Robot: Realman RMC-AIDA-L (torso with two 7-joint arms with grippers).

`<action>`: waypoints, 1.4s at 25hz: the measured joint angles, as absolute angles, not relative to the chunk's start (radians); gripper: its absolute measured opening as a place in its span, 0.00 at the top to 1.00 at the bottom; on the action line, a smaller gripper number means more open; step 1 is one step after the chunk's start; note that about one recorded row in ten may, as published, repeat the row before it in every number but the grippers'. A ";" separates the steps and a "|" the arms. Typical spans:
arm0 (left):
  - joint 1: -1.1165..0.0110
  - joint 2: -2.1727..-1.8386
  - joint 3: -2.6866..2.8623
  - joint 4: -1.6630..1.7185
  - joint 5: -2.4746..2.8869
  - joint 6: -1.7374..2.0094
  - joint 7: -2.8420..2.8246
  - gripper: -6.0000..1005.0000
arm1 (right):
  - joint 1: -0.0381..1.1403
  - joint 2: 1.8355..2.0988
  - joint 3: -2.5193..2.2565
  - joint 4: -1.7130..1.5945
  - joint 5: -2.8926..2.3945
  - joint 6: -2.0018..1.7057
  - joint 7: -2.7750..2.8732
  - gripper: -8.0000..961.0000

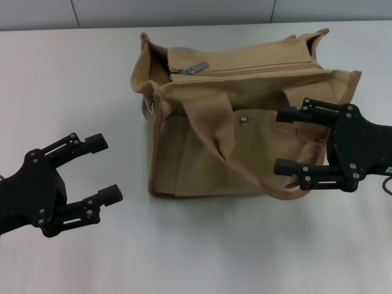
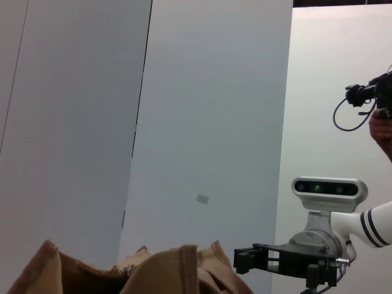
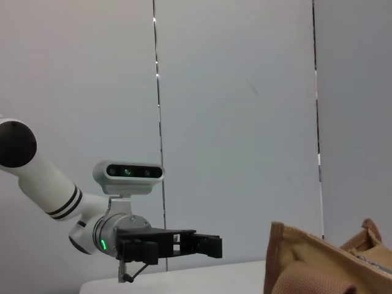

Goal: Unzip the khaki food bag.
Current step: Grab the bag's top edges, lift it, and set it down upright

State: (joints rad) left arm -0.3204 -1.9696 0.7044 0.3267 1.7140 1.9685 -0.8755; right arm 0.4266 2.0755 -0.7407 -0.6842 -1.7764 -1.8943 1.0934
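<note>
A: What's the biggest thing there?

B: The pale grey table (image 1: 73, 79), running out to every edge of the head view but the top. On it, just past centre toward twelve o'clock, stands the boxy tan canvas khaki food bag (image 1: 202, 159), front panel facing the robot.

A: And the arms?

B: The black left gripper (image 1: 92, 174) hovers at about eight o'clock from the bag, off the cloth, its two fingers spread wide and holding nothing. The black right gripper (image 1: 288, 141) is at about four o'clock, in front of the bag's front right corner, fingers just as wide apart and empty; I cannot tell whether they touch the canvas.

A: Smaller parts?

B: A wide darker-tan strap handle (image 1: 217, 131) droops across the front. A round silver snap (image 1: 244, 120) sits on the front pocket. On top, the zipper line (image 1: 263, 71) runs across, with the metal zipper pull (image 1: 194, 68) at its ten o'clock end.
</note>
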 joint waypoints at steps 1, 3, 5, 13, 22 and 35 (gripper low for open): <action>-0.321 -1.971 0.705 0.327 1.714 1.968 -0.876 0.16 | 0.428 2.076 -0.741 -0.684 -1.777 -1.894 1.094 0.15; -0.324 -1.973 0.705 0.328 1.714 1.965 -0.877 0.16 | 0.433 2.076 -0.742 -0.684 -1.780 -1.894 1.094 0.15; -0.326 -1.976 0.705 0.328 1.715 1.962 -0.877 0.16 | 0.434 2.075 -0.742 -0.684 -1.782 -1.894 1.094 0.16; -0.332 -1.987 0.706 0.328 1.715 1.931 -0.879 0.16 | 0.436 2.075 -0.742 -0.685 -1.787 -1.873 1.095 0.16; -0.334 -2.021 0.693 0.330 1.708 1.828 -0.887 0.16 | 0.430 2.078 -0.632 -0.621 -1.721 -1.803 1.087 0.16; -0.426 -2.073 0.663 0.239 1.678 1.661 -0.807 0.16 | 0.425 2.079 -0.566 -0.570 -1.712 -1.769 1.071 0.16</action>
State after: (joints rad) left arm -0.4257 -2.0728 0.6627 0.2388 1.6783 1.6614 -0.8067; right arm 0.4250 2.0786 -0.5656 -0.5703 -1.7118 -1.7692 1.0714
